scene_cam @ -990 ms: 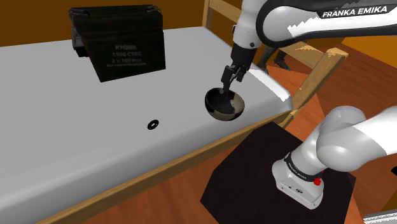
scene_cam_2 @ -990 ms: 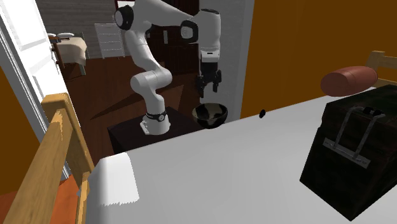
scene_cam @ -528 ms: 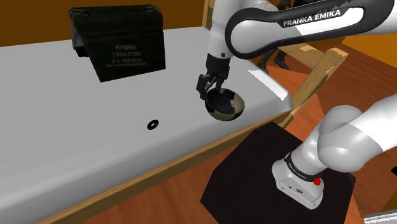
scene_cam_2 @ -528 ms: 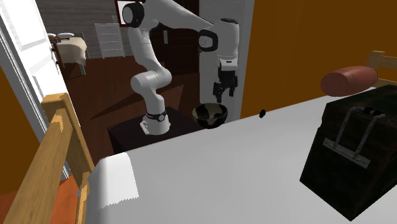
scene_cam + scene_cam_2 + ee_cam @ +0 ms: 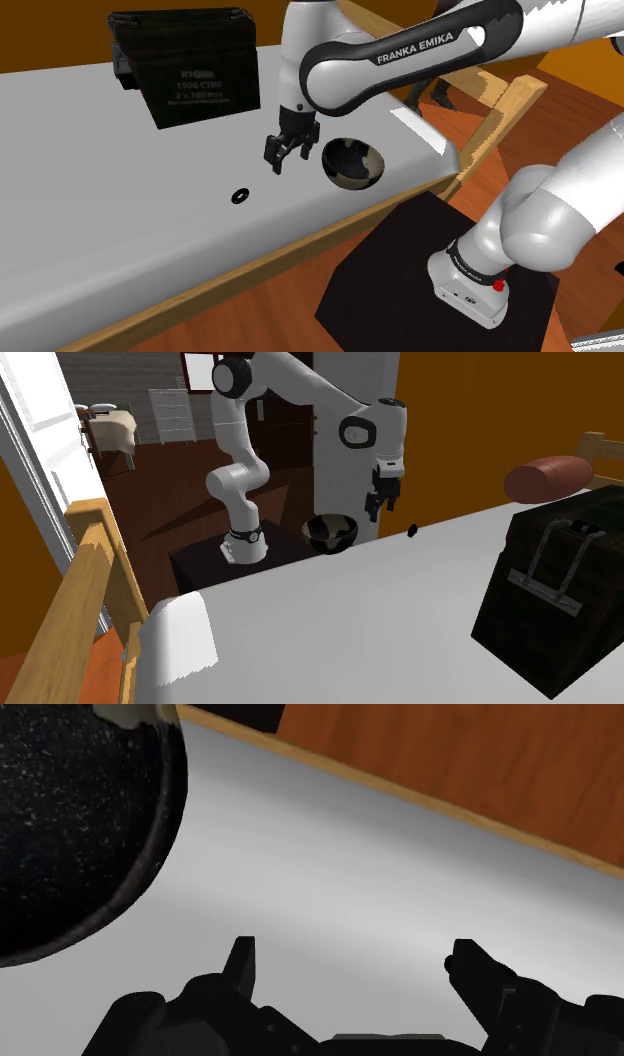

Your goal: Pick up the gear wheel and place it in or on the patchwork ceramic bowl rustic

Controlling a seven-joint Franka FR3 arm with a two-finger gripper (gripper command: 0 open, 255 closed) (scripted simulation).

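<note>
- Gear wheel point(image 5: 239, 195): a small black ring standing on its edge on the grey bed top point(image 5: 90, 230), apart from everything else. In the shoulder view it sits at about 8 o'clock from the gripper point(image 5: 282, 163).
- In the second exterior view the gear wheel point(image 5: 412, 530) lies at about 4 o'clock from the gripper point(image 5: 382, 505), near the far edge of the bed top.
- The gripper point(image 5: 355, 962) hangs over the bed top with its two black fingers point(image 5: 241, 959) spread wide and nothing between them; bare grey surface shows in the gap.
- The bowl point(image 5: 353, 163) stands just beside the gripper, at 3 o'clock from it in the shoulder view. It is dark, with a pale patch inside.
- In the wrist view the bowl point(image 5: 80, 824) shows a black speckled wall, off to the side of one finger and not touching it.
- In the second exterior view the bowl point(image 5: 330, 532) is at 8 o'clock from the gripper.
- A black case point(image 5: 190, 70) stands well behind the gear wheel, at 12 o'clock from it in the shoulder view.
- A red-brown bolster point(image 5: 548, 478) lies beyond the black case.
</note>
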